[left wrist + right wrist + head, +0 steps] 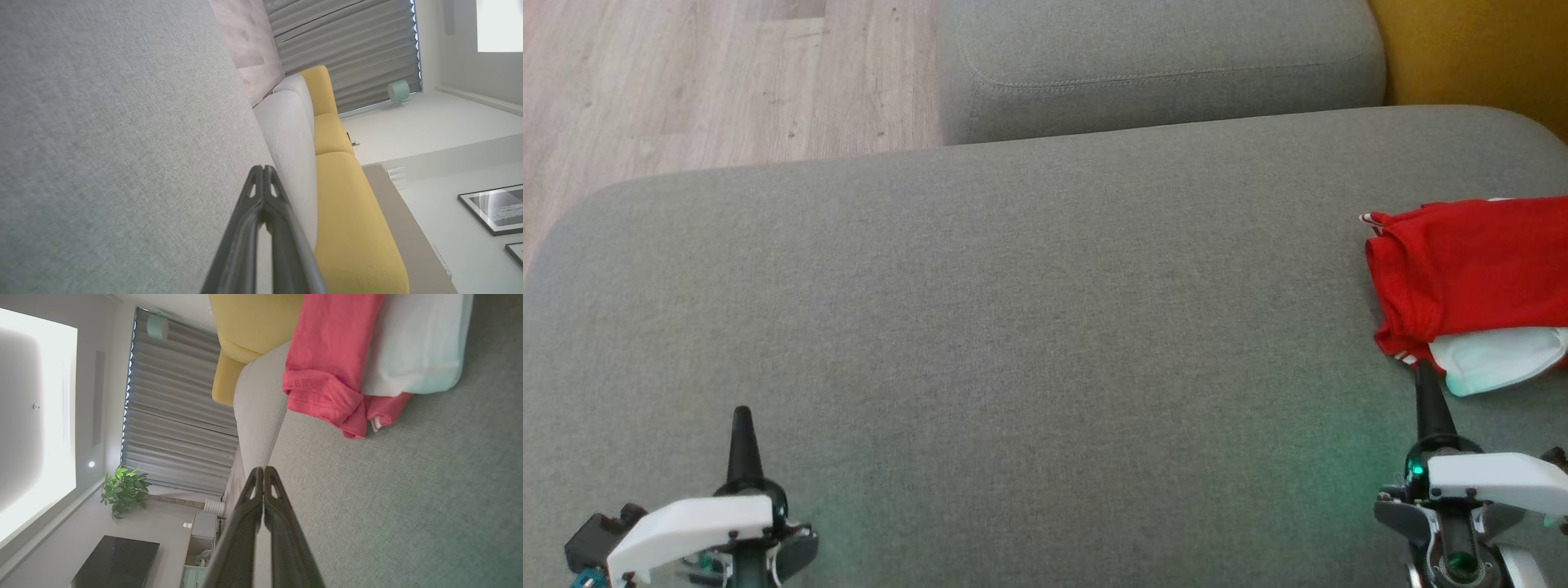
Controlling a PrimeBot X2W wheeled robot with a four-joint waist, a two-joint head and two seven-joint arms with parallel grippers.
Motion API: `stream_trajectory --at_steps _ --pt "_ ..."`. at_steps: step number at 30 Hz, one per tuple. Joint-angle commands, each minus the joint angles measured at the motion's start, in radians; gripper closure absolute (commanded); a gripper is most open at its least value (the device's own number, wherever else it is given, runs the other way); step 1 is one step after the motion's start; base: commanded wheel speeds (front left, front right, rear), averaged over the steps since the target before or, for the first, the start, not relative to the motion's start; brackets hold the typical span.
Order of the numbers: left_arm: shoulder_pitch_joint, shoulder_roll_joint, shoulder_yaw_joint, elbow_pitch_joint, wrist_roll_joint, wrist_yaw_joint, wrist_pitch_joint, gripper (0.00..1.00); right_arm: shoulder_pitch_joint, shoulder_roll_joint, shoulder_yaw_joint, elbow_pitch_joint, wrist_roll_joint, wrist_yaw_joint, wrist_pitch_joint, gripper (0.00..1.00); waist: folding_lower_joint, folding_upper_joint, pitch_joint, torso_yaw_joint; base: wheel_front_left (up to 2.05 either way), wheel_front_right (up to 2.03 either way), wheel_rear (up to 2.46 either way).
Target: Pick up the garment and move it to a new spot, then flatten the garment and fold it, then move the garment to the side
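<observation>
Garment, place: you find the garment (1470, 269) at the far right of the grey seat cushion (1013, 286), on the robot's right, where the head view's edge cuts it off.
Garment, form: a flat, folded, roughly rectangular packet of red cloth (327, 355), creased, with a stitched hem rolled over along the side that faces the open cushion.
Garment, sleeve: a white sleeve (1499, 359) lies on the side nearest the robot, smooth and rounded, partly under the red layer.
Garment, trim: note the red-and-white stripe trim (1368, 218) peeping out at two of its corners.
Right gripper: the right gripper (1423, 376) points at the garment's near left corner. Its two dark fingers are pressed together and grip nothing. From the head the tip seems to meet the hem, yet the right wrist view (263, 469) shows you bare cushion between tip and cloth.
Left gripper: the left gripper (742, 416) sits low over the cushion's left part, well apart from the garment. Its fingers are likewise closed tip to tip (263, 169) and hold nothing.
Surroundings: a grey back cushion (1160, 73) lies beyond the seat, with a yellow cushion (1470, 49) to its right and wooden floor (686, 82) to its left.
</observation>
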Motion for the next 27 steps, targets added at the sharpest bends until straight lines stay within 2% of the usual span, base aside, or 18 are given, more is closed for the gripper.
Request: stream_trajectory --at_steps 1,27 --pt "-0.056 0.006 0.039 -0.028 -0.030 -0.008 0.008 1.00 -0.059 -0.013 0.010 -0.042 0.036 -0.001 0.012 1.00 0.0000 0.0000 0.000 0.001 0.00 0.00 0.00" --pt "-0.075 0.006 0.094 -0.026 -0.265 -0.025 0.082 1.00 -0.072 -0.013 -0.022 -0.053 0.305 -0.001 0.086 1.00 -0.0001 0.0000 0.001 0.011 0.00 0.00 0.00"
